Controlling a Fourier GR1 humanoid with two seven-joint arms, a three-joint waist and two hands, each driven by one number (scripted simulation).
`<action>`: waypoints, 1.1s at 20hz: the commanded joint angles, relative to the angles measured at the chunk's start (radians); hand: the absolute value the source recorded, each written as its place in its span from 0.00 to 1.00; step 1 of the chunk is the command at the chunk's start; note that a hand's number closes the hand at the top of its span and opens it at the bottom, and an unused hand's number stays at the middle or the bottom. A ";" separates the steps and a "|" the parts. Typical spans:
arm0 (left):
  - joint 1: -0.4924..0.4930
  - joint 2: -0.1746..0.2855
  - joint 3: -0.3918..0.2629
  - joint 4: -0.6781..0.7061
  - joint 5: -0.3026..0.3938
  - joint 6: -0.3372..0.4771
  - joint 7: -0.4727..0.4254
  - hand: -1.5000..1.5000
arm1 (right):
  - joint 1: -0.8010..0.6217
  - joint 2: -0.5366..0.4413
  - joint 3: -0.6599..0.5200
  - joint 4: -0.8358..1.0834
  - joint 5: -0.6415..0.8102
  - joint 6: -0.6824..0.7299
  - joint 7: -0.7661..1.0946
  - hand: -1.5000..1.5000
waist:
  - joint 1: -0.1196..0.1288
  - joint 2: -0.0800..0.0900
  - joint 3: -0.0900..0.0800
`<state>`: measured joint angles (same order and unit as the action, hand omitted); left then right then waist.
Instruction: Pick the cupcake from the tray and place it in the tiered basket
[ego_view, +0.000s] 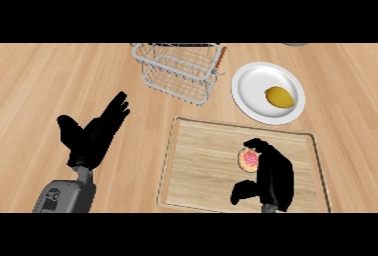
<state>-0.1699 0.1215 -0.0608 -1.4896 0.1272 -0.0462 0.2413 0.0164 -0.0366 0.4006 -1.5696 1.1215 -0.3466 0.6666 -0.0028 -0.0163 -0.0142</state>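
The cupcake (249, 160), pale with pink frosting, sits on the wooden tray (199, 165) toward its right half. My right hand (275, 175) lies over the tray with its fingers curving round the cupcake's right and top side and the thumb sticking out lower left, apart from the cupcake. The hand hides part of the cupcake. The tiered wire basket (181, 70) stands at the back, up and left of the tray. My left hand (92, 135) rests open on the left of the counter, fingers up.
A white plate (255, 87) holding a yellow lemon-like fruit (280, 97) lies right of the basket, just behind the tray. A grey object (295, 44) peeks in at the top right edge. Bare wooden counter (44, 80) stretches to the left.
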 joint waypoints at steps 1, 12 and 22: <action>0.039 -0.021 -0.024 -0.068 -0.019 0.024 0.025 0.50 | 0.061 0.015 0.073 0.078 0.087 -0.071 -0.033 1.00 | 0.006 0.015 0.014; -0.031 -0.012 0.015 0.055 -0.019 -0.004 -0.026 0.50 | 0.015 0.035 0.196 0.034 0.150 -0.039 0.345 1.00 | 0.004 0.017 0.012; -0.028 -0.014 0.017 0.031 -0.010 -0.001 0.001 0.50 | -0.036 0.035 0.380 -0.194 0.217 0.018 0.817 1.00 | 0.005 0.006 0.012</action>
<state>-0.1954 0.1040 -0.0519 -1.4530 0.1131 -0.0506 0.2323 -0.0006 -0.0244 0.6814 -1.6973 1.2950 -0.2609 1.1861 0.0038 -0.0138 -0.0109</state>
